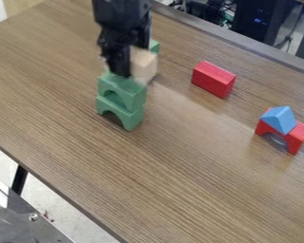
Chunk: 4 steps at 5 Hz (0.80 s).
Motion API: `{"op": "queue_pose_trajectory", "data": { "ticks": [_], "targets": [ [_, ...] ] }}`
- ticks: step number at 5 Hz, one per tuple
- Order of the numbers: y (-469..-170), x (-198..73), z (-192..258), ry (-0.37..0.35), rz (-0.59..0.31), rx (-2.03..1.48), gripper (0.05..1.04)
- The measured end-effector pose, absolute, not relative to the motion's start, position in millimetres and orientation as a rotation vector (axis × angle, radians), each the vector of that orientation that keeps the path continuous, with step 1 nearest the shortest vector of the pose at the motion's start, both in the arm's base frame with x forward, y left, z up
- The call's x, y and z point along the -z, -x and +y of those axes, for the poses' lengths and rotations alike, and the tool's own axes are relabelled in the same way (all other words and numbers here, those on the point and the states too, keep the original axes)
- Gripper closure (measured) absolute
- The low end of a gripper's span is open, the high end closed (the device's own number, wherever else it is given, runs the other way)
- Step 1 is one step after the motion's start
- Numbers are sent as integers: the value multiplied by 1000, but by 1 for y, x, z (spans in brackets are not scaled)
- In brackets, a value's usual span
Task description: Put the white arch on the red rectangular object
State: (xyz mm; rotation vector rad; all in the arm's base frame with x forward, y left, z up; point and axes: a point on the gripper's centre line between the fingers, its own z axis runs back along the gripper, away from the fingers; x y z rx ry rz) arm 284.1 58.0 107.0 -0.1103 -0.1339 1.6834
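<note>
- We see a black robot arm (121, 13), dark over all of the part that shows.
- Its upper section looks to us like a broad, bulky block with fairly straight sides.
- Below that, we find the outline turning uneven, with small bumps and steps along both edges.
- We notice faint greyish highlights on the raised parts, set against the deeper black around them.
- The gripper (121, 70) is black as well, so we read it and the arm as one dark shape.
- We see its lower part as narrow and blocky, much slimmer than the section above.
</note>
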Motion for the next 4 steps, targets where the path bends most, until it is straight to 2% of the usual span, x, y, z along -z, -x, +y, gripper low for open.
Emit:
{"op": "queue_pose_trajectory", "data": {
  "ticks": [2,4],
  "targets": [
    [-319,-137,17,214,-141,-1636,491],
    [-351,-120,-17,219,-98,-1603,491]
  ]
}}
